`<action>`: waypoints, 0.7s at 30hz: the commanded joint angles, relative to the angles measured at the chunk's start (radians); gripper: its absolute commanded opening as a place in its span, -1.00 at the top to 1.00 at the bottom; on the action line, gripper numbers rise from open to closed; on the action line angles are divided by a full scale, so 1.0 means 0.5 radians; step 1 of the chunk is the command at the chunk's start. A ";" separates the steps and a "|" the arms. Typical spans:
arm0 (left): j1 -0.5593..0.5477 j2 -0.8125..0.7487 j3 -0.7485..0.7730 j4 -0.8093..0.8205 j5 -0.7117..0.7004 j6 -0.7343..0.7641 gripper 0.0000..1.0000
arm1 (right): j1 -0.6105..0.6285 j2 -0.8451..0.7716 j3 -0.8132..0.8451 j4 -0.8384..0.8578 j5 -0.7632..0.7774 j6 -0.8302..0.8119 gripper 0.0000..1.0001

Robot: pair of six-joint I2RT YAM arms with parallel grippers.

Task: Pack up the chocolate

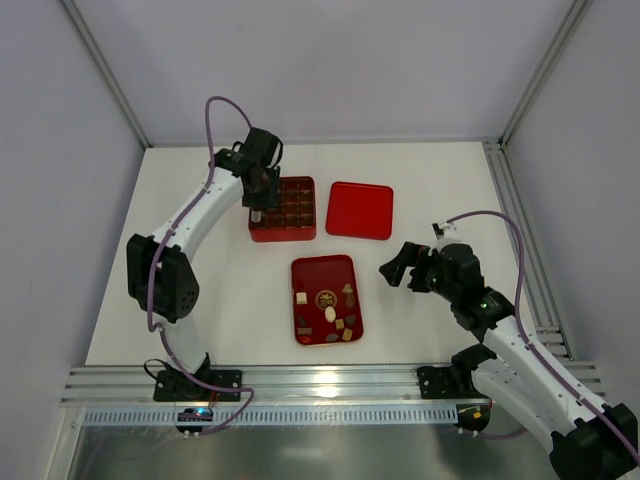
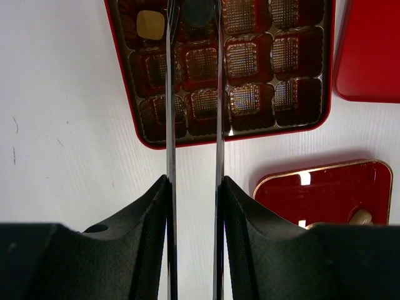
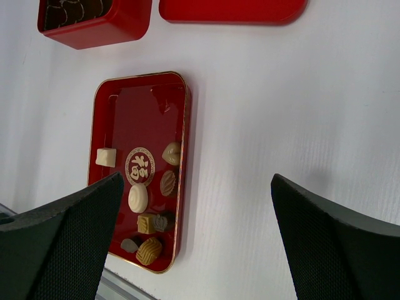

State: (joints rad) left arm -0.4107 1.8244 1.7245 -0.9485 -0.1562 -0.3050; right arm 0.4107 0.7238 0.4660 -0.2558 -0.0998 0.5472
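Observation:
Several loose chocolate pieces [image 1: 330, 315], cream, tan and brown, lie at the near end of a flat red tray [image 1: 320, 272]; the right wrist view shows a round white one [image 3: 138, 197] among them. The red grid box [image 1: 283, 236] stands beyond the tray. My left gripper [image 1: 256, 215] points down into the box's left side. Its thin blades [image 2: 170, 94] stand narrowly apart, with a dark chocolate [image 2: 199, 14] lying in a compartment between the tips. A tan square chocolate [image 2: 150, 25] fills the compartment to its left. My right gripper [image 1: 395, 268] hovers wide open, right of the tray, holding nothing.
The red lid [image 1: 360, 210] lies flat to the right of the box. Most box compartments [image 2: 244, 59] show bare ribbed liners. An aluminium rail [image 1: 320, 385] runs along the table's near edge, and frame posts stand at the back corners.

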 commanded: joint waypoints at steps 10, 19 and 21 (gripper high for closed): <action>0.011 -0.074 0.073 0.001 0.015 0.030 0.24 | 0.007 -0.073 0.056 0.030 0.000 -0.015 -0.99; -0.166 -0.381 -0.052 -0.066 0.012 -0.056 0.25 | 0.007 -0.076 0.059 0.030 0.015 -0.018 -0.99; -0.270 -0.519 -0.160 -0.060 -0.022 -0.108 0.25 | 0.007 -0.073 0.059 0.033 0.018 -0.015 -0.99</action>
State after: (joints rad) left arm -0.4763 1.6924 1.6840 -0.9684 -0.1505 -0.3210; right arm 0.4107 0.6998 0.4660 -0.2630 -0.0990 0.5476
